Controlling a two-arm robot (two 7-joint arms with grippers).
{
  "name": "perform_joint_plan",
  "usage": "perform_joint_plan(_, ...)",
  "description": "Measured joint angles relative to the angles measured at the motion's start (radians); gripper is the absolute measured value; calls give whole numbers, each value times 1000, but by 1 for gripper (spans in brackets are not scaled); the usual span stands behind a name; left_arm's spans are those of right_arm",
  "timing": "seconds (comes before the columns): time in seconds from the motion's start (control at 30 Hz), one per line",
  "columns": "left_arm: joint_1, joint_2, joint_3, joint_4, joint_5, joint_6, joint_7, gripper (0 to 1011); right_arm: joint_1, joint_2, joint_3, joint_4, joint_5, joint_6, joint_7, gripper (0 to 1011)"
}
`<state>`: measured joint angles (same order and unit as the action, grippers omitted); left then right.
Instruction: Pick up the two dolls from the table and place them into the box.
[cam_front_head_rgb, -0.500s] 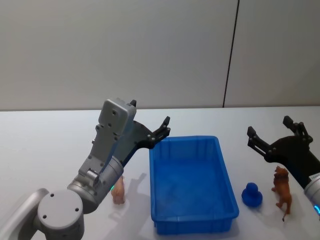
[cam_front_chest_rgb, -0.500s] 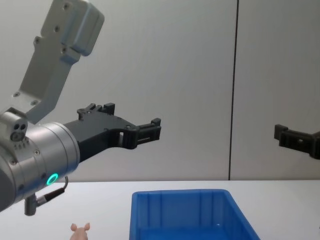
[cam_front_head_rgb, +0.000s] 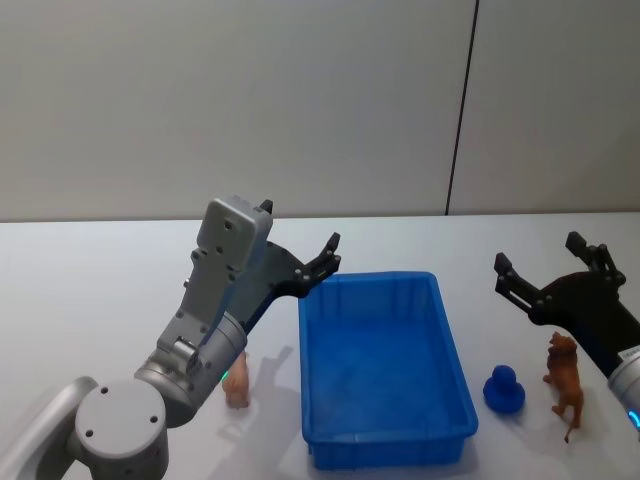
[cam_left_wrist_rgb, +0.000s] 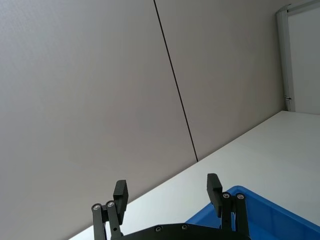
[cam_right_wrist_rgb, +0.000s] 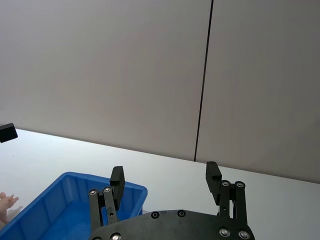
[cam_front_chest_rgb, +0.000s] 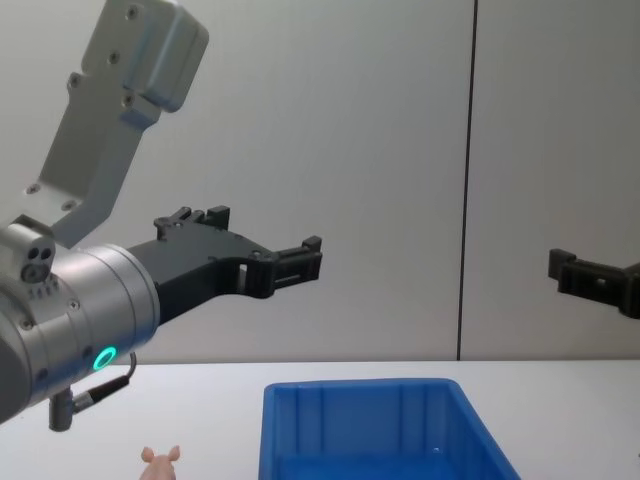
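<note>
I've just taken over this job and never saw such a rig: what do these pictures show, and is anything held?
It is a two-armed robot; each arm ends in a black two-fingered tool. The head view looks down from above, the chest view across the table from lower down, each wrist view out along its own arm's fingers. On the table stands a blue box, with neither doll in it. The pink doll stands left of it; the brown doll right of it, beside a small blue toy. The left tool hangs near the box's far left corner, the right tool near the brown doll. Both are open, holding nothing.
</note>
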<state>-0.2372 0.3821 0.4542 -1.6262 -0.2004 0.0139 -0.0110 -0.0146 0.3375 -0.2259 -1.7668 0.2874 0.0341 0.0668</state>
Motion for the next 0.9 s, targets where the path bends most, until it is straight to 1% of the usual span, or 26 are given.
perform_joint_plan(0.9, 0, 0, 0, 0, 0, 0, 0, 1001, 0, 0, 0, 0, 0, 0, 0, 1001)
